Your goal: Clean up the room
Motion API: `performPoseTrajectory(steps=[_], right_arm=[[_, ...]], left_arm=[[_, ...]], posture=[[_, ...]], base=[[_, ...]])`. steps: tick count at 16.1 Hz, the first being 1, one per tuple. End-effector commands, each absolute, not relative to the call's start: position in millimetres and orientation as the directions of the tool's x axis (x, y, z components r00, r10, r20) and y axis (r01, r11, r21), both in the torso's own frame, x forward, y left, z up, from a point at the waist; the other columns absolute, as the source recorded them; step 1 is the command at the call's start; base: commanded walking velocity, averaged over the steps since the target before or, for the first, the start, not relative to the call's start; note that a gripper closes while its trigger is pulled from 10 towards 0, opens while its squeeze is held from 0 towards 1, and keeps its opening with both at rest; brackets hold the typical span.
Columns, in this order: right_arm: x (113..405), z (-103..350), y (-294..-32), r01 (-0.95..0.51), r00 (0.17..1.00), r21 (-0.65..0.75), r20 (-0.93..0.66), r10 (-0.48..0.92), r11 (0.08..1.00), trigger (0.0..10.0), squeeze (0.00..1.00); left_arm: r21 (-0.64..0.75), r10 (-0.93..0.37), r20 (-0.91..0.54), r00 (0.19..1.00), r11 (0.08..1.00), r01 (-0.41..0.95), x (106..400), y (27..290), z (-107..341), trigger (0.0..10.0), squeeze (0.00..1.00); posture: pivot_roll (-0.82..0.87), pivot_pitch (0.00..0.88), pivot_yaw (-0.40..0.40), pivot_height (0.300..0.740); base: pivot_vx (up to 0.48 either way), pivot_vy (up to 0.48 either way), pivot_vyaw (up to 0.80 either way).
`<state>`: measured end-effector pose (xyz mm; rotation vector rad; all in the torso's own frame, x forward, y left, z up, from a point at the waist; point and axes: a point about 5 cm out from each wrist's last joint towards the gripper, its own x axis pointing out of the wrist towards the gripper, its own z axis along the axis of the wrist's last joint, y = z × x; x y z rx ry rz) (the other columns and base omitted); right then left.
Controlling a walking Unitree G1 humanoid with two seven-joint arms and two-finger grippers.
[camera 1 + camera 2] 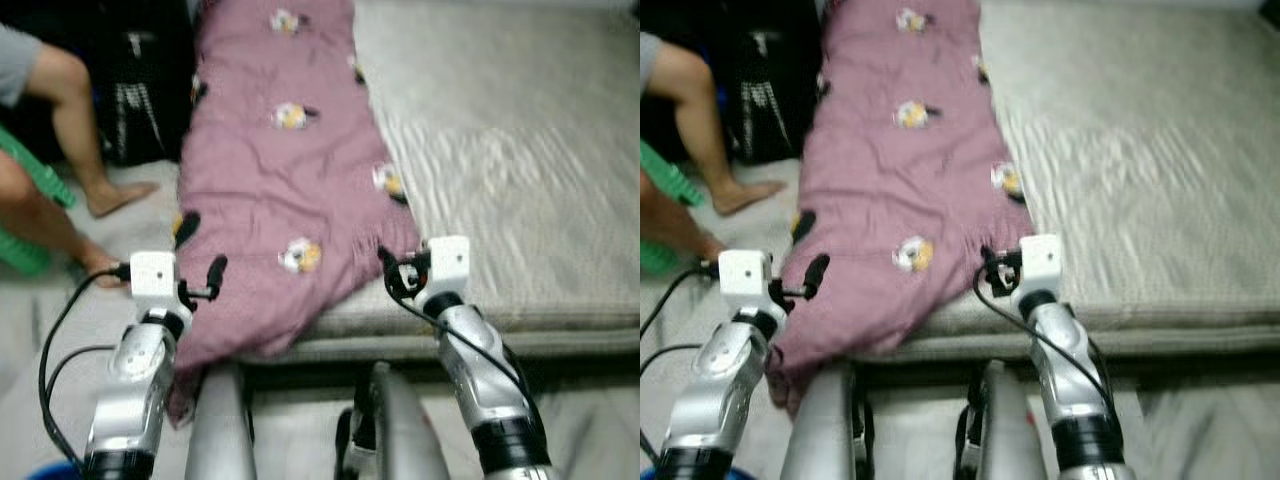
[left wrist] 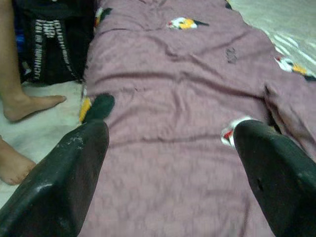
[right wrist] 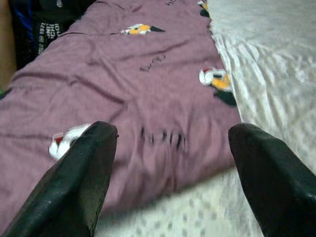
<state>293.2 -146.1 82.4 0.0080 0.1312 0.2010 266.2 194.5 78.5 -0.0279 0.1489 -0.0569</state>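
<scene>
Person [image 1: 45, 150] cut off at frame edge (legs visible), bed [image 1: 520, 150] blurred

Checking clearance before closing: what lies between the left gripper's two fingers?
Only the mauve blanket spans the left gripper's open fingers, per the left wrist view.

White lettering on the black bag [image 2: 52, 47] is too blurred to read.

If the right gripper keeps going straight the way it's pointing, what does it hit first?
Most likely the near edge of the purple blanket on the mattress; the open right gripper points at it, though depth is unclear.
</scene>
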Motion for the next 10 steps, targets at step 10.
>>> performPoseTrajectory(steps=[10], right_arm=[[297,82,-151,-0.145,0.983,0.024,-0.11,0.147,0.989,10.0,0.0]], left_arm=[[-0.032,-0.111,-0.148,0.983,0.994,0.108,277,189,77,10.0,0.0]], posture=[[-0.02,0.142,0.016,0.582]], base=[[0.0,0.0,0.0]])
